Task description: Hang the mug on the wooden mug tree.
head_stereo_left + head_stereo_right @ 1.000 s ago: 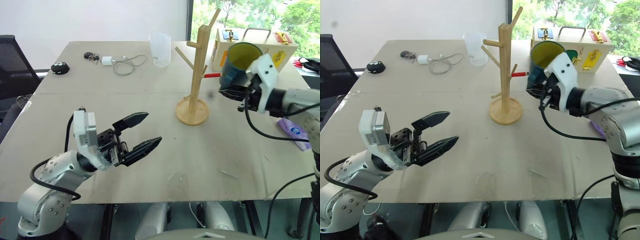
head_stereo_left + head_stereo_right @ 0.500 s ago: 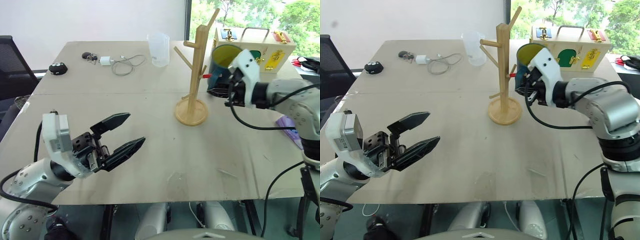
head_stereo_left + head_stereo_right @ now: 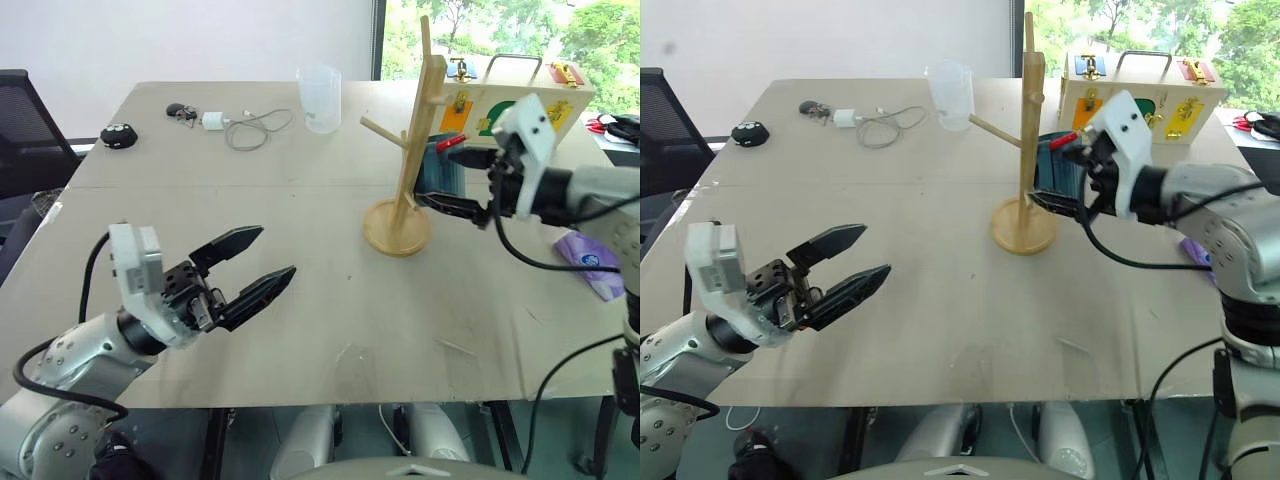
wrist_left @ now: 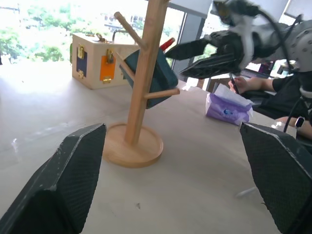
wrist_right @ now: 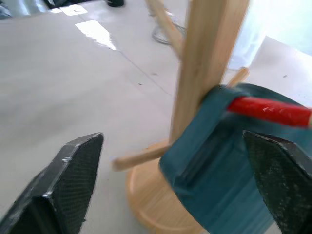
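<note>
The teal-blue mug point(image 3: 437, 176) hangs tilted on the red-tipped peg of the wooden mug tree point(image 3: 411, 150), on the side facing my right arm. My right gripper point(image 3: 458, 180) is open just beside the mug, one finger above and one below its far side, not gripping it. In the left wrist view the mug point(image 4: 152, 77) rests against the post point(image 4: 141, 83) with the right gripper's fingertips point(image 4: 190, 48) a short way off it. The red-tipped peg point(image 5: 268, 109) crosses in front of the mug point(image 5: 229, 165). My left gripper point(image 3: 277, 252) hovers open and empty over the near left of the table.
A clear measuring cup point(image 3: 320, 97) stands behind the tree. A white box with coloured latched doors point(image 3: 525, 95) sits at the back right. A charger with cable point(image 3: 245, 126) and a black object point(image 3: 120, 135) lie at the back left. A purple tissue pack point(image 3: 588, 258) lies at the right edge.
My right gripper carried the mug to the tree, opened and let it go on a peg. The tree turned and slid a little to the right. My left gripper stayed open.
</note>
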{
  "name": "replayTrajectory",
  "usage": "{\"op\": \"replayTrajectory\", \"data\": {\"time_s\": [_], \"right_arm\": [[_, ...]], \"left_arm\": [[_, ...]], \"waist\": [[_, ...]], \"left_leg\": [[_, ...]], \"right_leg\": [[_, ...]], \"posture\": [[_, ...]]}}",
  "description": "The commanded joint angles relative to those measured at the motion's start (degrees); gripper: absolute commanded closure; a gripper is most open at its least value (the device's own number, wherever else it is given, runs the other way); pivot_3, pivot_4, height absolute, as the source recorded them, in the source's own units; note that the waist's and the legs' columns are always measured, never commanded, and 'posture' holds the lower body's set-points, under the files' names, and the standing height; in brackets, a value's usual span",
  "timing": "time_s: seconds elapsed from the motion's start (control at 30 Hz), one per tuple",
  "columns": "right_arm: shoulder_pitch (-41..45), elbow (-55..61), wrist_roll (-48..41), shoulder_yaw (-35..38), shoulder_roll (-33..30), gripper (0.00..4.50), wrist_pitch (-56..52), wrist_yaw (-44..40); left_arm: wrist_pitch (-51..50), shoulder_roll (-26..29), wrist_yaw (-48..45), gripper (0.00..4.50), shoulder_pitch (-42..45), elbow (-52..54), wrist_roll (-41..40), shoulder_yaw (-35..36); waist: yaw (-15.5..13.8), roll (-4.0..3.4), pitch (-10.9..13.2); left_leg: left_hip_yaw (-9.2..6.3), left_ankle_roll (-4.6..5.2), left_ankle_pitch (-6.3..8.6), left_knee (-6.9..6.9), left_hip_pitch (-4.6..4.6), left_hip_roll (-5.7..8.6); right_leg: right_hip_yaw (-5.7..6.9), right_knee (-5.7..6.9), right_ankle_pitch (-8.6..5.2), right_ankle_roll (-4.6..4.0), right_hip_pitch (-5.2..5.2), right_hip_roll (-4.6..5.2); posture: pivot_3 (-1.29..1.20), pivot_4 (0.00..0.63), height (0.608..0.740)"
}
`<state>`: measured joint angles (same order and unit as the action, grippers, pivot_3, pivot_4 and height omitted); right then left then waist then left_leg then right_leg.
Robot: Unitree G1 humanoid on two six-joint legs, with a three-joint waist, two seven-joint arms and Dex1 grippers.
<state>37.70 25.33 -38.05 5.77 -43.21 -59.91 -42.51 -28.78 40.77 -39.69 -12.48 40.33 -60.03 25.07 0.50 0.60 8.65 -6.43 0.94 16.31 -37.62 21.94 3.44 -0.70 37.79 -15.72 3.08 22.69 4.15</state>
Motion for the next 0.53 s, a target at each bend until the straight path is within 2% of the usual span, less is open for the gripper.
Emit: {"op": "replayTrajectory", "data": {"time_s": [0.03, 0.1, 0.23, 0.33, 0.53], "right_arm": [[-3.69, 5.41, -4.88, 6.93, -1.72, 0.03, -0.06, -0.99], [-8.26, 7.11, -5.63, 10.45, -2.89, 0.03, 1.42, -1.48], [-23.85, 9.72, -3.83, 17.85, -4.81, 0.03, 6.64, -4.05], [-40.93, 8.60, 3.43, 20.99, -4.07, 0.03, 16.82, -7.75], [-53.52, 5.90, 7.71, 21.67, 1.41, 0.03, 28.61, -7.92]], "left_arm": [[-1.40, 1.19, 0.56, 0.00, 0.01, 0.13, 3.01, -2.80], [-2.13, 1.75, -0.01, 0.00, -0.06, -0.48, 4.03, -3.82], [-3.17, 2.48, -1.77, 0.00, -1.78, -1.99, 5.51, -4.39], [-1.86, 1.15, -1.50, 0.00, -3.32, -5.23, 9.43, -4.88], [-0.15, 0.31, -0.52, 0.00, -3.51, -8.06, 17.22, -7.09]], "waist": [[0.13, 0.00, 0.00], [0.09, 0.02, 0.00], [-0.56, 0.08, -0.04], [-1.29, 0.09, -0.05], [-0.98, 0.08, -0.05]], "left_leg": [[0.01, 0.00, 0.00, 0.00, 0.00, 0.00], [0.06, 0.01, 0.00, 0.00, -0.02, 0.00], [0.06, 0.02, 0.01, 0.06, -0.02, 0.00], [0.10, 0.02, 0.01, 0.11, -0.05, -0.01], [0.33, 0.04, 0.02, 0.13, -0.32, -0.07]], "right_leg": [[0.00, 0.00, 0.00, 0.00, 0.00, 0.00], [-0.06, 0.01, 0.00, 0.00, 0.00, 0.00], [-0.03, -0.07, 0.00, 0.01, -0.03, 0.00], [-0.05, -0.07, 0.00, 0.01, -0.03, -0.01], [-0.22, 0.06, 0.00, 0.01, -0.16, -0.03]], "posture": [[0.00, 0.150, 0.740], [0.00, 0.150, 0.740], [0.00, 0.150, 0.740], [0.00, 0.150, 0.740], [0.00, 0.150, 0.740]]}}
